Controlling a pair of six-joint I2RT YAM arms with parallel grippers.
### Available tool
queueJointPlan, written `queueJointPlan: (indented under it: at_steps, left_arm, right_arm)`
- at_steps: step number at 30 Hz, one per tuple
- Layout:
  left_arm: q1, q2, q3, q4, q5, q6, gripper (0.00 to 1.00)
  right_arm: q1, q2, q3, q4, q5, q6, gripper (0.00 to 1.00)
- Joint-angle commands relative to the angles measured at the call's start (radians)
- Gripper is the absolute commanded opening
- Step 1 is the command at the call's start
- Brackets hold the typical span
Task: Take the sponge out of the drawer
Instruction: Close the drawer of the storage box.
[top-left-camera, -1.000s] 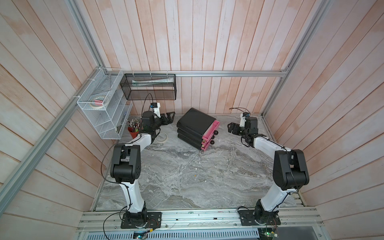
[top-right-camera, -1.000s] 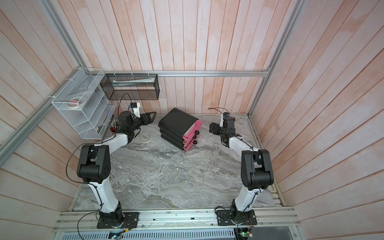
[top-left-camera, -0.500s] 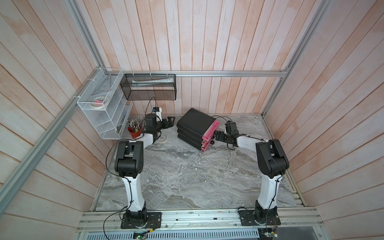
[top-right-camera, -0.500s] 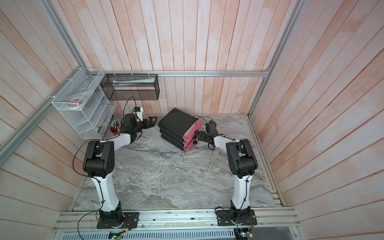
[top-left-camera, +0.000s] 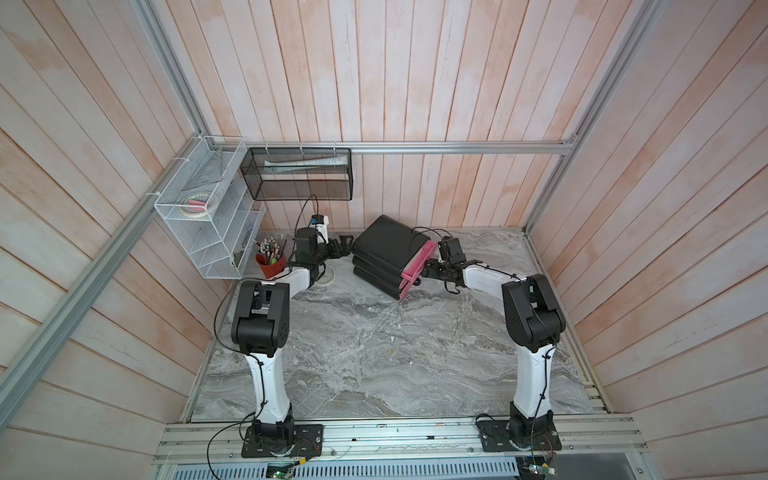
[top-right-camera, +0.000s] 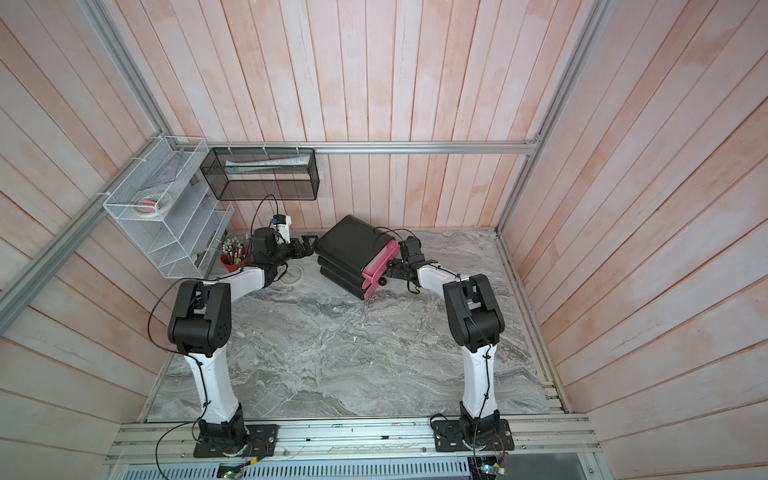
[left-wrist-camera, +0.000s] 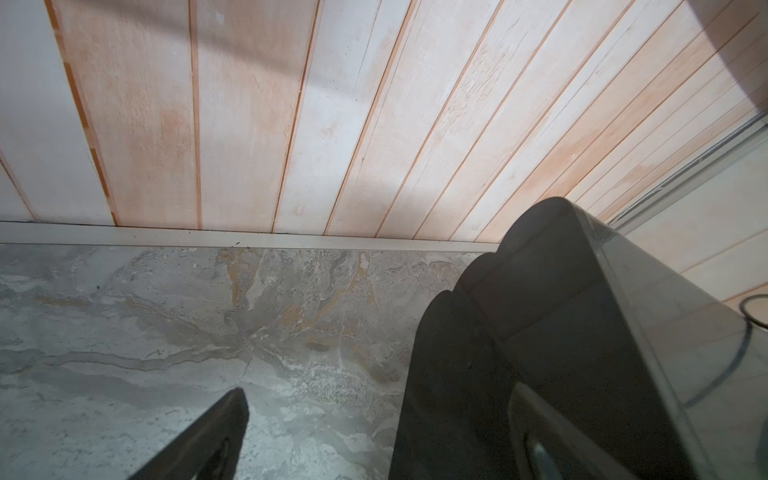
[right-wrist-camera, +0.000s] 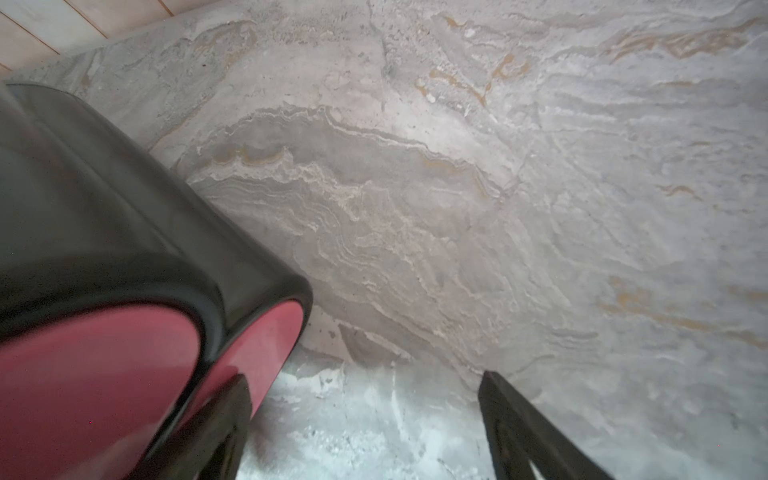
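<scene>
Pink, rigid drawer front (top-left-camera: 417, 266) mid-frame hid the presumably soft sponge; its knob (top-right-camera: 381, 282) suited the gaping right gripper (top-left-camera: 427, 271), left gripper (top-left-camera: 347, 245) likewise wide.

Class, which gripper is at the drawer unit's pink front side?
The right gripper, open beside the pink fronts; the left gripper is at the black rear.

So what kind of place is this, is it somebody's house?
Probably a robot test booth, not a home: a left arm and right arm bolted to a metal rail, plank walls in an aluminium frame, and a marble-look tabletop holding a black drawer unit.
</scene>
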Motion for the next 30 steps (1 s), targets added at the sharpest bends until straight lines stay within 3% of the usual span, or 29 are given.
queueJointPlan:
  at_steps: [1,5,10,15,21,26,30]
  left_arm:
    - [-0.049,0.008,-0.026,-0.004,0.025,0.027,1.0]
    - [-0.045,-0.002,-0.035,0.001,0.015,0.024,1.0]
    - [-0.044,0.001,-0.028,0.002,0.009,0.027,1.0]
    - [-0.04,0.02,-0.002,0.001,0.023,0.028,1.0]
    - [-0.04,0.008,-0.005,0.004,0.028,0.026,1.0]
    - [-0.04,0.003,-0.019,0.006,0.027,0.029,1.0]
    - [-0.04,0.01,-0.015,0.006,0.027,0.033,1.0]
  right_arm:
    - [0.028,-0.025,0.035,0.0,0.064,-0.007,0.88]
    - [-0.02,-0.094,-0.08,0.017,0.134,0.006,0.89]
    - [-0.088,-0.189,-0.193,0.047,0.127,0.019,0.89]
    - [-0.092,-0.259,-0.236,0.125,0.114,0.017,0.91]
    - [-0.084,-0.112,-0.055,0.05,0.084,-0.013,0.91]
    - [-0.041,0.043,0.18,-0.149,0.19,-0.088,0.9]
    - [-0.025,0.084,0.225,-0.235,0.32,-0.124,0.9]
